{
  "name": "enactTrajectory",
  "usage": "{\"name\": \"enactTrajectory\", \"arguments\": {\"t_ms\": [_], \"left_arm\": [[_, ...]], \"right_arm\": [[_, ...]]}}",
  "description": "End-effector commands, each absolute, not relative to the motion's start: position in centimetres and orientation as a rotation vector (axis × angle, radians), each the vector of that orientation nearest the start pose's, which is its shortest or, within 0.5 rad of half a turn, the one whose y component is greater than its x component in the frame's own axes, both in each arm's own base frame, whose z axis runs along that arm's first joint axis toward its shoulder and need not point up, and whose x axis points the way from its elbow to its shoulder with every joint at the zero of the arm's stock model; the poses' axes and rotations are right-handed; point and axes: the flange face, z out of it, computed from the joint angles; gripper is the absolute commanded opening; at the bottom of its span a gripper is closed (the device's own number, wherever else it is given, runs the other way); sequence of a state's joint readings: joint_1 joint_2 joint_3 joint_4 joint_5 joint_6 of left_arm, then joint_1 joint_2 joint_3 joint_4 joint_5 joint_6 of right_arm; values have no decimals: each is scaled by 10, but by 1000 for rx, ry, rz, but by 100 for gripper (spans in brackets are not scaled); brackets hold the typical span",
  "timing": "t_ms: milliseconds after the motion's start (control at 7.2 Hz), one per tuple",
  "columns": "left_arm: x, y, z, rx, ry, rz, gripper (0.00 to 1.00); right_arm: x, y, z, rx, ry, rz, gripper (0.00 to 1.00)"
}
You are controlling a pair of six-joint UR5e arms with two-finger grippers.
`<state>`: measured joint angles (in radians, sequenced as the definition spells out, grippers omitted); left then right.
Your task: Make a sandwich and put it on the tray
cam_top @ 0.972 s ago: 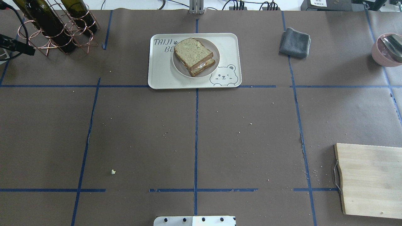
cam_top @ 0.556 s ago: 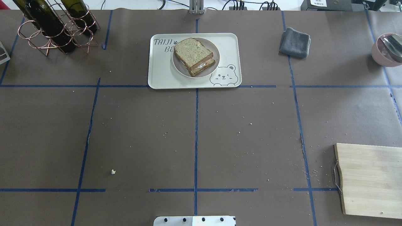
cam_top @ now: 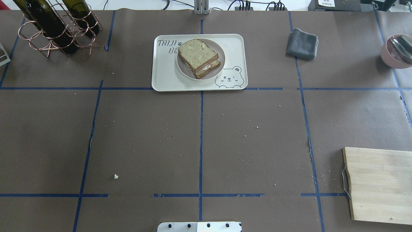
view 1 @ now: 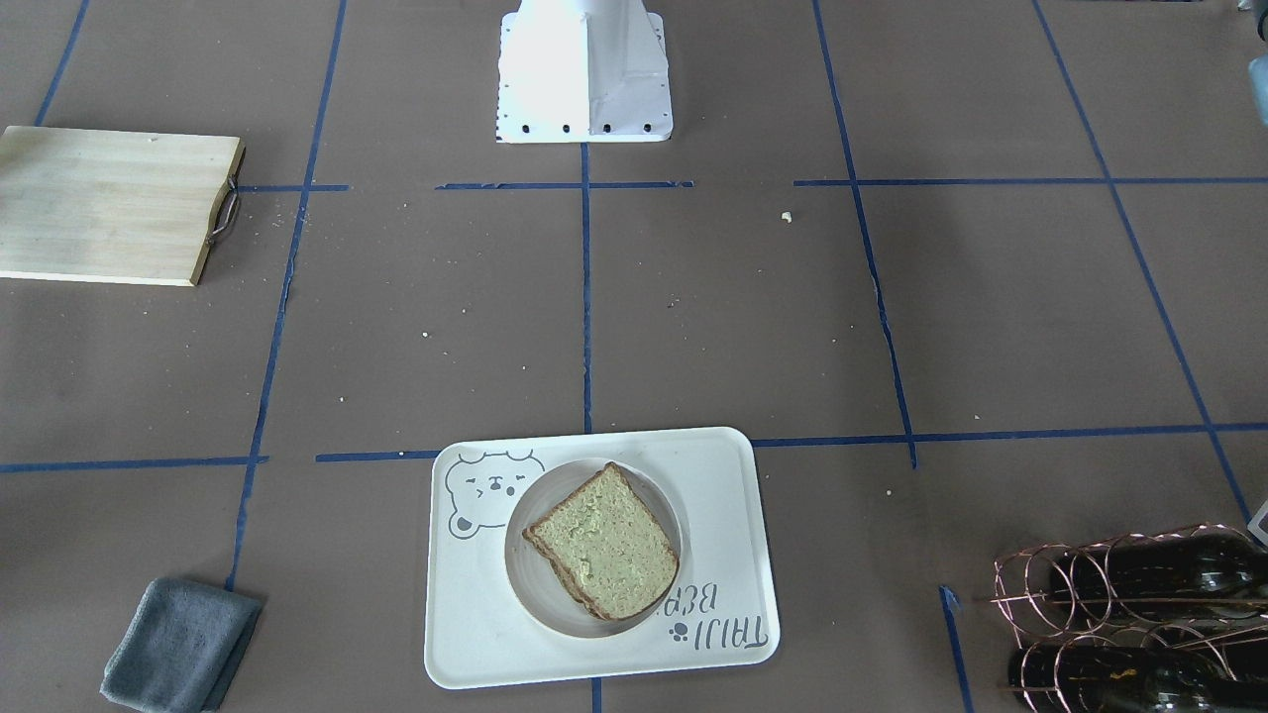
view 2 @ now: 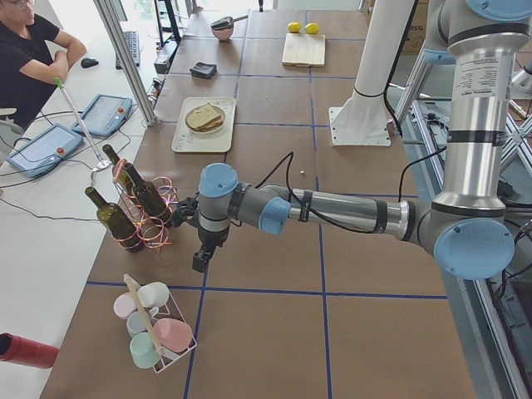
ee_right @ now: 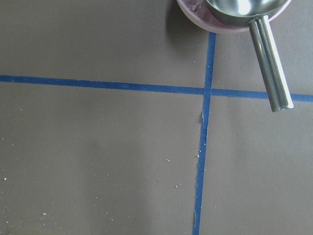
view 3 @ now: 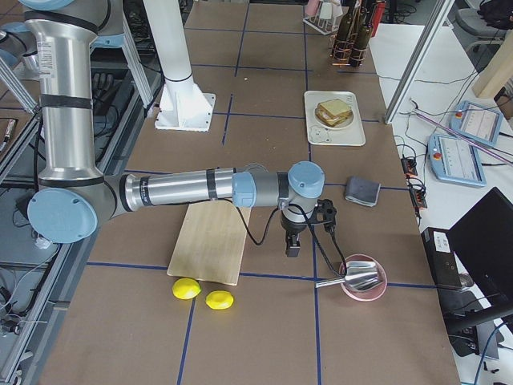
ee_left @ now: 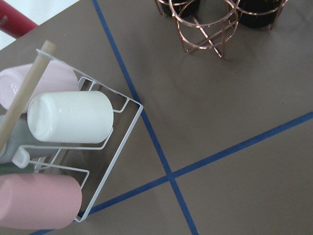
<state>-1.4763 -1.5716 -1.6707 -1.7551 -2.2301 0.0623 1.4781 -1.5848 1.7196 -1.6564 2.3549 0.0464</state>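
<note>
Item 1. Sandwich (cam_top: 199, 58): two slices of pale greenish-tan bread with dark brown crust, white egg showing at the near edge between them. It lies on a small round white plate (cam_top: 185, 72), top slice a little askew of the lower one.

Item 2. Large cream-white rectangular tray (cam_top: 164, 74) with rounded corners, grey bear-face drawing (cam_top: 229, 78) and grey lettering (cam_top: 167, 43). It carries the plate and sits at the far middle of the bench (cam_top: 257, 129), a brown paper surface gridded with blue tape.

Item 3. Folded dark grey cloth (cam_top: 302, 43), on the bench well to the right of the tray.

Item 4. Copper wire rack holding dark green bottles (cam_top: 54, 32), far-left corner.

Item 5. Pink bowl (cam_top: 394, 54) with a steel scoop (cam_top: 402, 46) resting in it, far-right edge.

Item 6. Light wooden cutting board (cam_top: 381, 183) with metal handle, near right; two yellow lemons (view 3: 202, 294) beside it.

Item 7. Left hand (view 2: 199, 262): hangs above the bench between the bottle rack and a white wire basket of pastel mugs (view 2: 154, 328). Released or clenched: released.

Item 8. Right hand (view 3: 292, 245): hangs above the bench between the cutting board and the pink bowl. Released or clenched: released.
</note>
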Motion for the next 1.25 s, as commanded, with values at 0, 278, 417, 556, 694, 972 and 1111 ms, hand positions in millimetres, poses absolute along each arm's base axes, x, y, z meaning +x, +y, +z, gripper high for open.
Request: {"name": "enactTrajectory", "arguments": {"t_ms": [0, 278, 417, 556, 694, 972, 1111], "left_arm": [[-51, -497, 615, 186, 732, 244, 100], [-73, -485, 625, 56, 740, 181, 100], [-77, -481, 627, 32, 745, 161, 100], [-77, -481, 629, 30, 746, 160, 100], [-78, -480, 629, 32, 746, 159, 100], [-78, -481, 627, 36, 747, 159, 100], [-78, -481, 627, 35, 747, 157, 100]], "right_arm": [[22, -488, 603, -13, -789, -51, 100], [30, -485, 604, -16, -827, -26, 100], [35, -482, 608, -18, -831, -13, 100], [43, -472, 618, -31, -832, 9, 100], [49, -462, 629, -47, -827, 27, 100], [58, -450, 644, -36, -823, -14, 100], [64, -453, 643, -28, -824, -4, 100]]}}
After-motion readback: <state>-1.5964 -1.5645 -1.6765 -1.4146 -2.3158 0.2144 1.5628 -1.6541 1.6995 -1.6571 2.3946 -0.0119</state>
